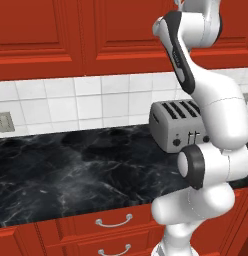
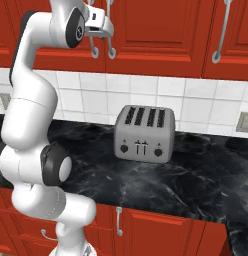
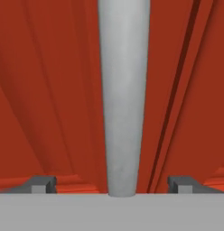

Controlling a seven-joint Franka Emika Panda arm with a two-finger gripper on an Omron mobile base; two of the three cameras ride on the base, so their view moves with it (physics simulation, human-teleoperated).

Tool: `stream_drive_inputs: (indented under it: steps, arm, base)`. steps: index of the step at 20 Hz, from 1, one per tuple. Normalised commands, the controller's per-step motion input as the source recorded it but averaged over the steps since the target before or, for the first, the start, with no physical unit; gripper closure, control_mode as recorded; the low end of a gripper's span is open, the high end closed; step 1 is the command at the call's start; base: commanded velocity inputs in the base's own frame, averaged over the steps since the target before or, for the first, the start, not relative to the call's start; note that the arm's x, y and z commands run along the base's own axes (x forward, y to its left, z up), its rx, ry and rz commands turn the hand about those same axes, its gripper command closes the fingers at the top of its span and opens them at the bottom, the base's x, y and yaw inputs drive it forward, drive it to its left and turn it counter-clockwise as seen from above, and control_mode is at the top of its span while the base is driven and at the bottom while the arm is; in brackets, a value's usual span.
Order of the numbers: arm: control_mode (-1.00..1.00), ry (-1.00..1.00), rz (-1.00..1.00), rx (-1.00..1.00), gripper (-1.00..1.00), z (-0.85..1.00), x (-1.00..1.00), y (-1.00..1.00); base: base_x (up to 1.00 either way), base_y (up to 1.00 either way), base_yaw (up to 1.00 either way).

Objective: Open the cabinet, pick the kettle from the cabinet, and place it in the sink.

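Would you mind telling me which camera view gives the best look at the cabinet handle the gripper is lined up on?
The hand view: the cabinet handle runs up the middle, between the open gripper tips, untouched. The right base view shows the handle partly behind the hand, with its neighbour beside it. The left base view doesn't show that handle.

One toaster (image 2: pixel 144 133) with four slots stands on the bench (image 2: pixel 206 182). Four long silver cabinet handles (image 2: pixel 222 31) show in the right base view. Two wall outlets (image 2: pixel 244 121) sit on the tiles.

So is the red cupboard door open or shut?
Shut. The cabinet doors sit flat and level, with nothing inside showing. The open gripper has its fingertips on either side of the silver handle.
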Motion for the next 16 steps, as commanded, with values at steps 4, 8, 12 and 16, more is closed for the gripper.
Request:
stream_drive_inputs:
  steps: [4, 8, 12, 16]
  arm:
    - [-1.00, -0.07, 0.00, 0.00, 1.00, -0.04, 0.14, 0.08]
    - [-1.00, -0.02, 0.00, 0.00, 1.00, 0.00, 0.00, 0.19]
    - [-1.00, 0.00, 0.00, 0.00, 1.00, 0.00, 0.00, 0.19]
    - [-1.00, 0.00, 0.00, 0.00, 1.00, 0.00, -0.19, 0.24]
  base:
    - [0.00, 0.00, 0.00]
    - [0.00, 0.00, 0.00]
    - [0.00, 0.00, 0.00]
    - [0.00, 0.00, 0.00]
